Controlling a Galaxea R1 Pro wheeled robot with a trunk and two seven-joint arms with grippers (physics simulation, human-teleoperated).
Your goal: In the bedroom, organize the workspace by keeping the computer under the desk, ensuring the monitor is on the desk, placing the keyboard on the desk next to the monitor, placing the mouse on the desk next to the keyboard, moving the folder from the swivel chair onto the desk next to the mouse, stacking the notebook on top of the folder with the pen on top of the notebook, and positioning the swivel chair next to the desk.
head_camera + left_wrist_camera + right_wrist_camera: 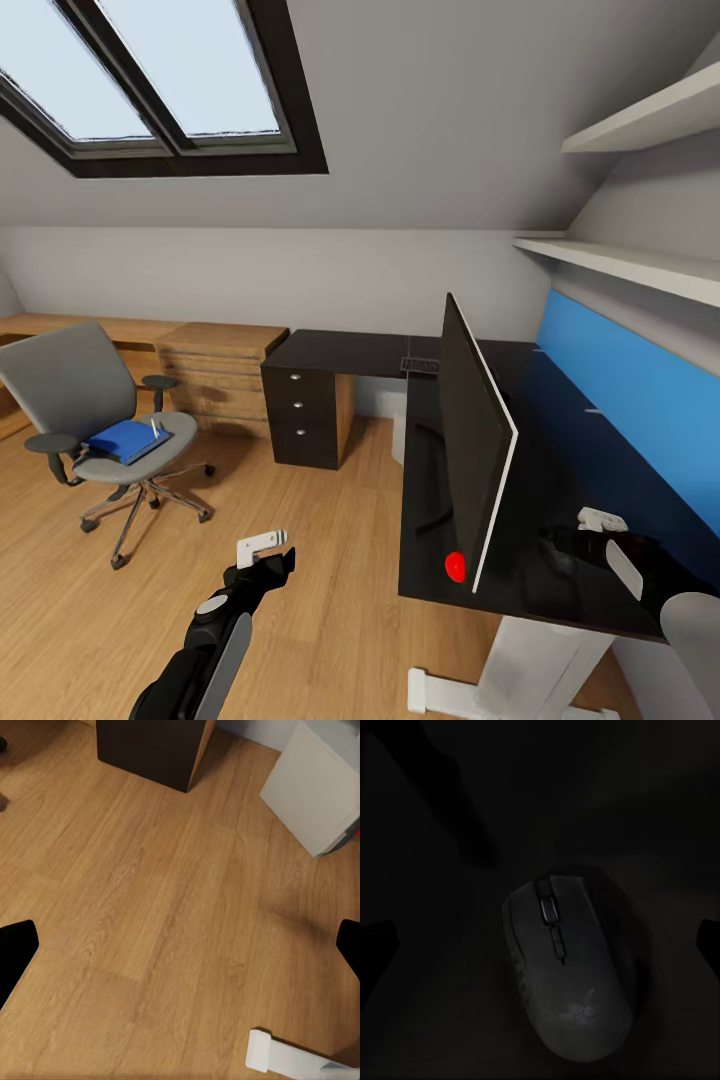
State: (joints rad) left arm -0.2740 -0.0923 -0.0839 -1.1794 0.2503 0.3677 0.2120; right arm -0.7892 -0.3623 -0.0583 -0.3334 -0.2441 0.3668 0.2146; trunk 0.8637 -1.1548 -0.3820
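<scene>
The monitor (475, 450) stands edge-on to me on the black desk (560, 440), its red dot (455, 567) at the lower corner. Behind it, my right gripper (600, 530) hovers open over the desk. In the right wrist view the white mouse (570, 960) lies on the desk between the wide-apart fingers of the right gripper (540, 945). The keyboard (420, 365) lies at the far end of the desk. The swivel chair (100, 420) stands to the left with the blue folder (125, 440) on its seat. My left gripper (262, 548) is open over the floor. A light grey box (319, 784), probably the computer, stands under the desk.
A dark drawer cabinet (308, 415) closes the desk's far end, with the light wooden drawer unit (215, 375) beside it. The blue wall panel (630, 390) and shelves (620, 265) run along the right. The desk's white foot (440, 690) lies on the wooden floor (330, 560).
</scene>
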